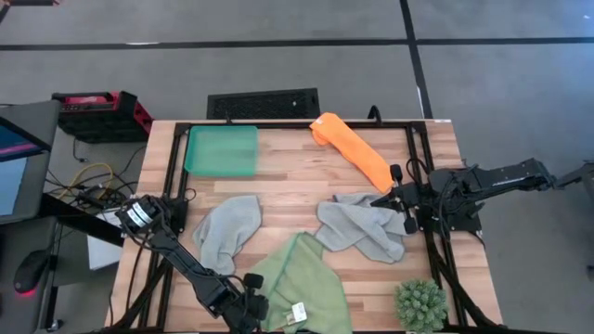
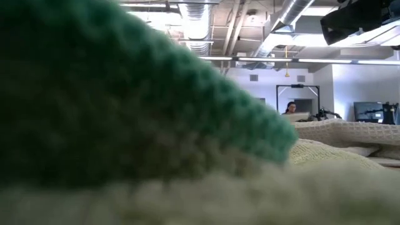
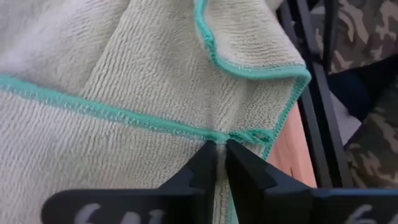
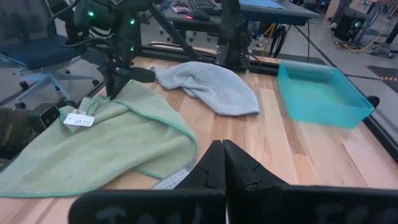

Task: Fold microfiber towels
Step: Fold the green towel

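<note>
Towels lie scattered over the wooden surface [image 1: 278,186], and the light green towel [image 1: 306,278], the landmark here, sprawls at the near edge with its small white tag [image 1: 299,313] showing. The left gripper [image 1: 249,311] sits at that towel's left hem, its jaws pinched narrow on the cloth just beneath the teal stitched edge [image 3: 143,121], probably because a hem grip lets the arm carry one side across for a fold. The right gripper [image 1: 406,206] hovers to the upper right of the green towel, well above the right-hand grey towel [image 1: 362,227]; its jaws look closed together, though whether they trap any cloth I cannot tell. A second grey towel [image 1: 227,232] lies just left of the green one, touching or nearly so, while the orange towel [image 1: 353,148] lies well beyond it toward the far edge. Open wood between the green towel and the green tray [image 1: 221,150] gives room to spread it. The plant ball [image 1: 420,304] stands to its right by the near corner, leaving less room that way.
</note>
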`<state>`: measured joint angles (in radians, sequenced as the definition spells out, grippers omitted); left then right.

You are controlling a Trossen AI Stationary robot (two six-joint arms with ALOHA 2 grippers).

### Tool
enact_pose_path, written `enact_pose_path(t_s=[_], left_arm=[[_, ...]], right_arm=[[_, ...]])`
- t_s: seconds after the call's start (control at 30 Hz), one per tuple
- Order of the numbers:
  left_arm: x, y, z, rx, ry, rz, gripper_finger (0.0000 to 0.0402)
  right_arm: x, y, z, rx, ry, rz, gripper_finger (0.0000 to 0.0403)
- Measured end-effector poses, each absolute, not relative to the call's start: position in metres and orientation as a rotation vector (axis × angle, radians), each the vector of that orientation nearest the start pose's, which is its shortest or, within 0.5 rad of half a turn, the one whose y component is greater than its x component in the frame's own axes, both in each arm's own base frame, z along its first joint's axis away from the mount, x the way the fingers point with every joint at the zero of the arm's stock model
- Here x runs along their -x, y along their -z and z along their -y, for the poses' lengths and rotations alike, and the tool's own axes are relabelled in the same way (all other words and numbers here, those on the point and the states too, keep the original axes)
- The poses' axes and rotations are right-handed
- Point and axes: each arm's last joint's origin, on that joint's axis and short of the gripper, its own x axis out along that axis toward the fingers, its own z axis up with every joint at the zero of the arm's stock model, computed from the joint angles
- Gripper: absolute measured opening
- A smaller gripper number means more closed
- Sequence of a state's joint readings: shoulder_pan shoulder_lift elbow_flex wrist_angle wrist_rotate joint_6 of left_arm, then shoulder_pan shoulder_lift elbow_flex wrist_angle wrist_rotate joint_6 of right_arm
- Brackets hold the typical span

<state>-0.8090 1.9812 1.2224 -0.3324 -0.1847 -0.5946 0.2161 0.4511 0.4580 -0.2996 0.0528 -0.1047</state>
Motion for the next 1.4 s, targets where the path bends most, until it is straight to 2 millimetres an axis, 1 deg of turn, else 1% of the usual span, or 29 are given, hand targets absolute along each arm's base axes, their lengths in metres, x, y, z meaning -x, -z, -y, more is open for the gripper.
enact_pose_path(t_s=[0.1, 0.3, 0.57, 0.93, 1.23, 1.33, 1.4], left_arm=[[-0.273, -0.135, 0.276, 0.039, 0.215, -1.094, 0.0042], [-0.272, -0.134, 0.275, 0.041, 0.206, -1.098, 0.0068], [-0.272, -0.135, 0.276, 0.041, 0.207, -1.097, 0.0084], [-0.272, -0.134, 0.276, 0.063, 0.215, -1.109, 0.0065], [-0.272, -0.135, 0.277, 0.083, 0.233, -1.124, 0.0063], [-0.273, -0.139, 0.278, 0.069, 0.24, -1.133, 0.0058], [-0.275, -0.146, 0.281, 0.065, 0.243, -1.135, 0.0053]], right_arm=[[-0.117, -0.252, -0.024, 0.143, -0.177, -0.282, 0.0008], [-0.117, -0.252, -0.024, 0.143, -0.177, -0.282, 0.0008], [-0.117, -0.252, -0.024, 0.144, -0.178, -0.289, 0.0008], [-0.117, -0.252, -0.024, 0.144, -0.177, -0.289, 0.0015], [-0.117, -0.251, -0.024, 0.145, -0.178, -0.297, 0.0014], [-0.116, -0.25, -0.024, 0.146, -0.178, -0.304, 0.0015], [-0.116, -0.25, -0.024, 0.146, -0.179, -0.307, 0.0016]])
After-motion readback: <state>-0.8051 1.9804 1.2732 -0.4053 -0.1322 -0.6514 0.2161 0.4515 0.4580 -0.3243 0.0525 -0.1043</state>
